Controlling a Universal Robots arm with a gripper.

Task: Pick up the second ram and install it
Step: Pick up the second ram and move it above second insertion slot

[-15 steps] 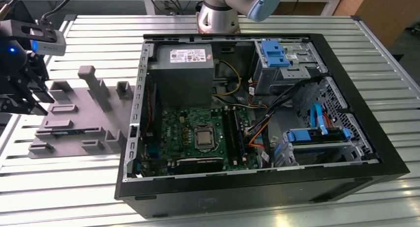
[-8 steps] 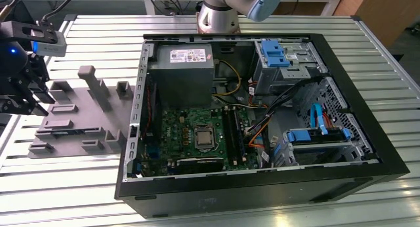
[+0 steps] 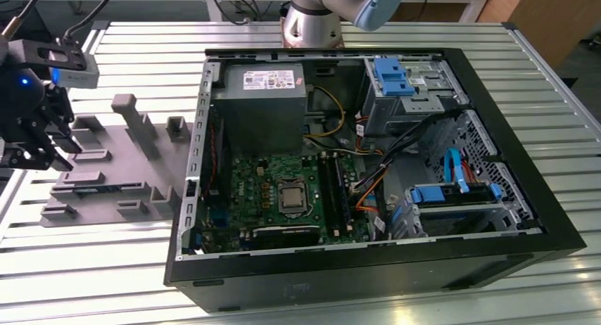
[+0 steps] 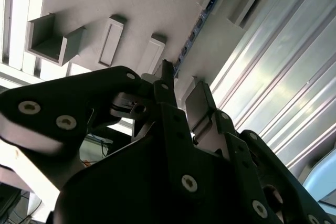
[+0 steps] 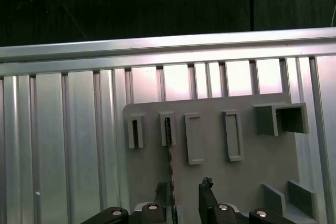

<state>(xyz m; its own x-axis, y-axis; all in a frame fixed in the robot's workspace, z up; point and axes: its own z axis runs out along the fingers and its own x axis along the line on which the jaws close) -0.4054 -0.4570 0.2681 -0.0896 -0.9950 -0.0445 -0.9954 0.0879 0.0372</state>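
Wide shot first: the slatted aluminium worktop (image 3: 376,40) carries a big black computer case (image 3: 526,219) lying on its side with the panel off. That turns the green motherboard (image 3: 244,191) face up, so it can be reached from above.

On the exterior view's left sits the grey fixture plate (image 3: 112,138) with its slotted blocks, and the arm is parked right over it. The gripper (image 3: 36,150) hangs low above the plate, pointing down, well away from the case.

In to the wrist views, and there's the second ram (image 5: 169,156). It stands on its thin edge in the fixture, one end tucked into a slotted block (image 5: 167,128), and it runs straight toward the gripper. Set on edge like that, its two flat faces are offered up for a pinch from either side.

The jaws are parted, with clear daylight between the two fingers (image 5: 206,199), and they are lined up along the stick's length. It has hold of nothing. The near end of the stick passes close by one finger, and from here I can't say whether they touch. So the stick sits in the fixture, not lifted.
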